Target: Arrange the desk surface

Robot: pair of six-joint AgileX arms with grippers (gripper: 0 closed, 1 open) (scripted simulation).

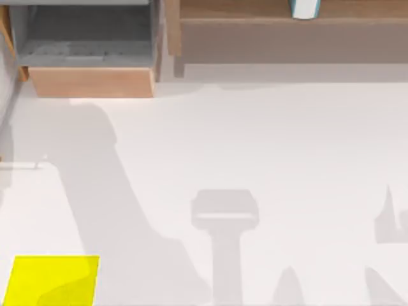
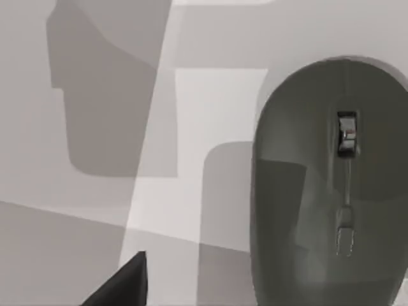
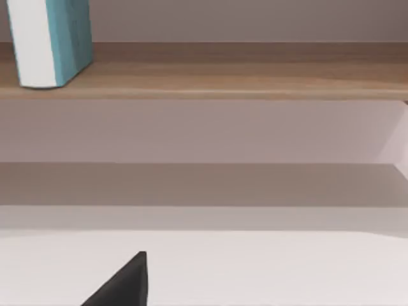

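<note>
White matte desk surface (image 1: 268,140) is spread across nearly the whole top view, from the lower edge up to the furniture along the upper edge. Grey arm shadows are cast over it: one long diagonal band from the upper left toward the lower centre, one upright T-shaped shadow at lower centre, smaller pointed ones at lower right.

Yellow square mat (image 1: 52,279) is laid flat in the lower left corner of the top view, partly shaded.

Drawer unit (image 1: 89,57) is seen at upper left, pulled open, grey lining exposed, light-brown front panel facing the desk. Wooden shelf (image 1: 287,25) is run along the upper right; a blue-and-white book (image 1: 304,7) is stood upright on it, cut off by the upper edge.

Left wrist view: a grey computer mouse (image 2: 331,191) is seen from above at the right of the frame, resting on the white surface, scroll wheel visible. The left arm's camera is aimed straight down at it. A dark finger tip (image 2: 124,284) is caught at the lower edge; jaw state cannot be told.

Right wrist view: camera is held level, aimed at the shelf (image 3: 223,80) and the book (image 3: 51,38) at upper left. A dark finger tip (image 3: 124,284) is noted at the lower edge; jaw state cannot be told.
</note>
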